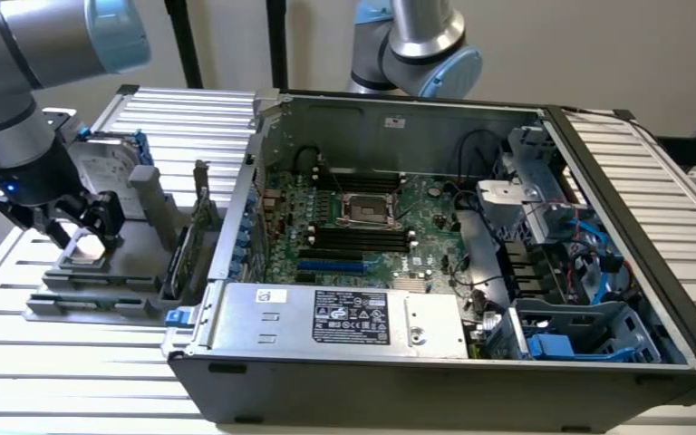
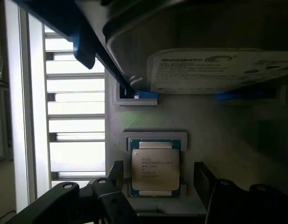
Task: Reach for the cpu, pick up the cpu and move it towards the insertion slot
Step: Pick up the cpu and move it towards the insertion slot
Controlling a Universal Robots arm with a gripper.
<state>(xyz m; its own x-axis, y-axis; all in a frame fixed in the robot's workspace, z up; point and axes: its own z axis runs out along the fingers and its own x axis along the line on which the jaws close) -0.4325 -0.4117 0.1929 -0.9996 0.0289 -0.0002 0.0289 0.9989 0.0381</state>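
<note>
The cpu [image 2: 155, 170], a small square chip with a silvery top, lies flat in a recess of the grey holder [image 2: 148, 121]; in the exterior view the cpu [image 1: 86, 246] sits at the left, outside the computer case. My gripper [image 2: 158, 181] is open, with one black finger on each side of the chip and a small gap at both sides. From outside, the gripper [image 1: 77, 237] hangs low over the holder [image 1: 94, 290]. The insertion slot [image 1: 366, 208], a metal-framed square socket, lies on the motherboard inside the open case, well toward the exterior view's right of the gripper.
A silver hard drive [image 1: 109, 172] with a white label [image 2: 218, 70] and blue frame stands in the holder just behind the cpu. The case's tall side wall [image 1: 246, 208] rises between holder and motherboard. Black memory slots [image 1: 354, 237], cables and a power supply [image 1: 336, 317] fill the case.
</note>
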